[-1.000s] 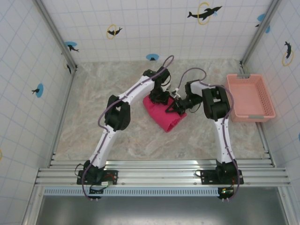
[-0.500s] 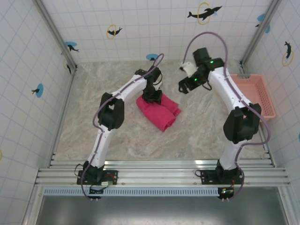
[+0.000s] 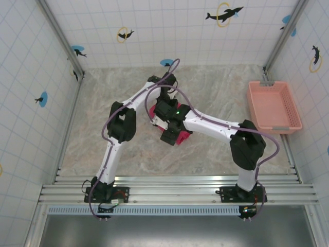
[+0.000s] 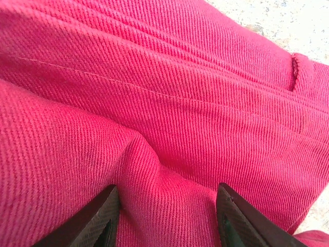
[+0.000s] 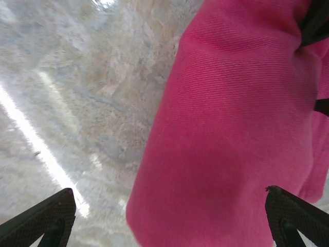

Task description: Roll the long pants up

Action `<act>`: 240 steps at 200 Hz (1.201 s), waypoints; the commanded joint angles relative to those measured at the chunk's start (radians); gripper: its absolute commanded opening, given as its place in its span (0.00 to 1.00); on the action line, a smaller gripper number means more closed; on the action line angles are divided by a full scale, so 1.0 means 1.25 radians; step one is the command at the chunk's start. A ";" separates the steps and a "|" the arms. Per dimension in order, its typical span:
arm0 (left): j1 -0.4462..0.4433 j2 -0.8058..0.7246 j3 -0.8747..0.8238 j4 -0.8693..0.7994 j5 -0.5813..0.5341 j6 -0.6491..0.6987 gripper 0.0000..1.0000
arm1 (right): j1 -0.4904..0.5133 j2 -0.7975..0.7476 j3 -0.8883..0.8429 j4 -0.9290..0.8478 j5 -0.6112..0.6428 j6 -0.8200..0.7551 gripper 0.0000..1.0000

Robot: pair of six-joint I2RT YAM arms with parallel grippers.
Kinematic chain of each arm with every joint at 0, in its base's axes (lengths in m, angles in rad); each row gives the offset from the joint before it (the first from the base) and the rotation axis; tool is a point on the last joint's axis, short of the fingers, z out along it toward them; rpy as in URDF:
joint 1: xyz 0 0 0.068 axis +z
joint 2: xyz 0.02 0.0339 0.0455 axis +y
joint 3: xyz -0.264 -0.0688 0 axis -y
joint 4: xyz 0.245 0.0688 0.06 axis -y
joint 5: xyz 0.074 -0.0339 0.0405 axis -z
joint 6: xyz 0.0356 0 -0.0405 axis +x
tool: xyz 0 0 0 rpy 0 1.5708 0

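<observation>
The long pants [image 3: 182, 137] lie as a magenta bundle mid-table, mostly covered by both arms. In the left wrist view the pants [image 4: 169, 103] are very close, showing seams and a raised fold. My left gripper [image 4: 167, 216] is open and pressed onto the cloth, that fold rising between its fingertips [image 4: 100, 216]. In the top view the left gripper [image 3: 163, 105] sits at the bundle's far side. My right gripper [image 5: 169, 221] is open wide just over the bundle's rounded edge [image 5: 231, 128], with bare table to its left. The right gripper [image 3: 170, 134] reaches in from the right.
A pale pink plastic basket [image 3: 272, 105] stands at the right edge of the marbled table [image 3: 103, 134]. Tiled walls with metal posts close in the back and sides. The right arm's forearm [image 3: 216, 125] stretches across the table's middle.
The right arm swung from high at the back right down and left, and its gripper is now over the pants. The left gripper stayed on the bundle.
</observation>
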 commanded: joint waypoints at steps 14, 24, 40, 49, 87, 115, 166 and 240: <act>0.024 0.075 -0.059 -0.125 -0.045 0.029 0.53 | -0.003 0.109 -0.011 0.062 0.090 -0.014 0.98; 0.025 0.071 -0.062 -0.125 -0.045 0.032 0.53 | -0.011 0.132 -0.010 0.073 0.077 -0.026 0.98; 0.027 0.065 -0.066 -0.126 -0.039 0.041 0.53 | -0.031 0.177 0.015 0.061 0.078 -0.034 0.98; 0.027 0.063 -0.066 -0.130 -0.038 0.045 0.53 | -0.042 0.195 0.026 0.058 0.086 -0.030 0.98; 0.031 0.029 -0.097 -0.118 -0.011 0.071 0.55 | -0.099 0.245 0.081 0.016 -0.031 -0.063 0.78; 0.034 -0.012 -0.133 -0.085 0.036 0.090 0.56 | -0.134 0.278 0.129 -0.040 -0.237 -0.111 0.43; 0.059 -0.074 -0.115 -0.106 0.049 0.107 0.63 | -0.150 0.293 0.180 -0.124 -0.518 -0.108 0.38; 0.202 -0.179 0.016 -0.200 -0.105 0.131 0.97 | -0.251 0.293 0.228 -0.143 -0.887 0.001 0.38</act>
